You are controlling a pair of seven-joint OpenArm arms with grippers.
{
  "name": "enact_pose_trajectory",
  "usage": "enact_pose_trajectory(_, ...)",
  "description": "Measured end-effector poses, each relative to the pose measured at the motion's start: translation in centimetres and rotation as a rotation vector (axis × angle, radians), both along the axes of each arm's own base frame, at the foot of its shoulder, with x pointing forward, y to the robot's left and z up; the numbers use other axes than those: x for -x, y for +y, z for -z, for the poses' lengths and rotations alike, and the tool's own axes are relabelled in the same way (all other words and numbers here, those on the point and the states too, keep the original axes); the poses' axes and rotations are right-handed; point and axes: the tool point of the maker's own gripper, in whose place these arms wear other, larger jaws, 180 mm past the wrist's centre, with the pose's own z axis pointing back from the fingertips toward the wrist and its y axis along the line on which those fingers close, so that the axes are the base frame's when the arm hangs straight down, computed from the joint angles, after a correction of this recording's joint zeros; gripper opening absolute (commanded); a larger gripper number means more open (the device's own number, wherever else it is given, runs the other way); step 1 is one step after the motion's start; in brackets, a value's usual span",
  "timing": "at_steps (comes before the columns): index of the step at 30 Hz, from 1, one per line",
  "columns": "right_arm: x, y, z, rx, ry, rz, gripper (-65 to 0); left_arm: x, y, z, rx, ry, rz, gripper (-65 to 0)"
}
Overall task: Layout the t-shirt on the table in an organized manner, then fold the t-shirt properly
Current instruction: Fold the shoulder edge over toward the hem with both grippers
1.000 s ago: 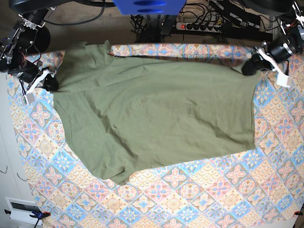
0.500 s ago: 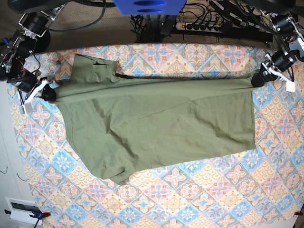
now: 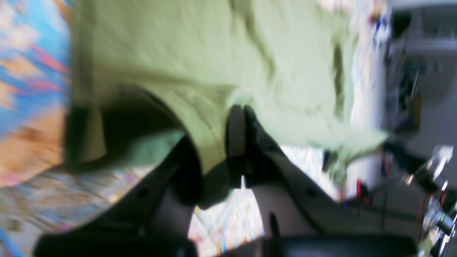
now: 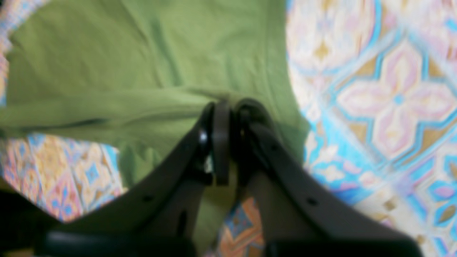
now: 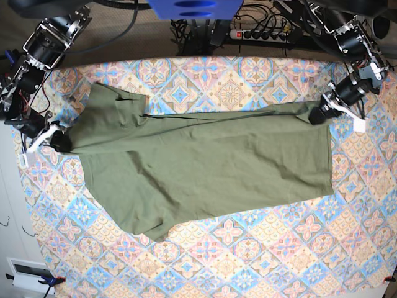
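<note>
Base view, shirt: the olive t-shirt [image 5: 205,171] lies spread across the middle of the desk [image 5: 260,261], its far edge drawn into a nearly straight line between the two end effectors.
Base view, edges: near hem uneven, dipping to a point at lower left; a sleeve folds up at the far left corner.
Base view, open room: a wide band of bare patterned cloth along the near side, narrower strips at both ends and along the far edge.
Left wrist view: the left end effector [image 3: 242,110] has its fingers pressed together on a fold of shirt fabric; picture blurred.
Right wrist view: the right end effector [image 4: 230,107] is clamped tight on a bunched shirt edge, with bare desk cloth just beside it on the right.
</note>
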Motion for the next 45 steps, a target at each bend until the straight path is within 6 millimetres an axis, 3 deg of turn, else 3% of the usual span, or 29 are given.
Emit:
enact_pose_trajectory(2,1.3,-1.9,0.2,0.013,0.022,0.055,-63.8,1.3,-1.3,-0.1,-0.05,0.023,0.071,-65.0)
enact_pose_trajectory(5,3.8,-4.8,0.0,0.059,0.051,0.127,-63.7,2.8,-3.5,-2.2,-0.159,-0.004,0.238,-65.0)
enact_pose_trajectory(7,4.2,-5.8,-1.0,0.094,0.03,0.144,-63.7,2.9,-4.6,-3.6,-0.198,-0.043,0.296,-65.0)
enact_pose_trajectory(11,3.5,-4.8,-2.9,0.065,-0.058,0.117,-63.7,3.5,-3.9,-3.8,-0.247,-0.027,0.32,-65.0)
enact_pose_trajectory(16,3.9,-5.0,-2.5,0.079,-0.03,0.116,-63.7,3.1,-3.5,-3.6,-0.229,-0.025,0.306,-65.0)
enact_pose_trajectory(19,3.8,-5.1,-2.2,0.072,-0.023,0.12,-63.7,2.1,-2.9,-2.4,-0.19,-0.003,0.267,-65.0)
enact_pose_trajectory(22,4.2,-4.8,-0.4,0.107,0.057,0.101,-63.7,1.5,-1.9,-0.7,-0.125,0.035,0.216,-65.0)
enact_pose_trajectory(28,-0.1,-3.3,-2.1,0.138,-0.005,0.042,-63.7,2.7,-2.1,2.5,-0.037,0.133,0.166,-65.0)
enact_pose_trajectory(33,-0.1,-2.5,0.7,0.15,0.095,0.007,-63.7,1.5,-3.2,2.2,0.0,0.092,0.147,-65.0)
enact_pose_trajectory(38,-3.2,-1.1,0.3,0.109,0.034,-0.02,-63.7,1.8,-3.7,3.1,-0.019,0.123,0.148,-65.0)
enact_pose_trajectory(41,-3.4,-0.1,1.1,0.082,0.041,-0.038,-63.6,1.4,-3.6,3.4,-0.045,0.129,0.144,-65.0)
enact_pose_trajectory(45,-2.9,-0.2,1.9,0.095,0.066,-0.037,-61.9,1.3,-3.2,3.9,-0.091,0.152,0.15,-65.0)
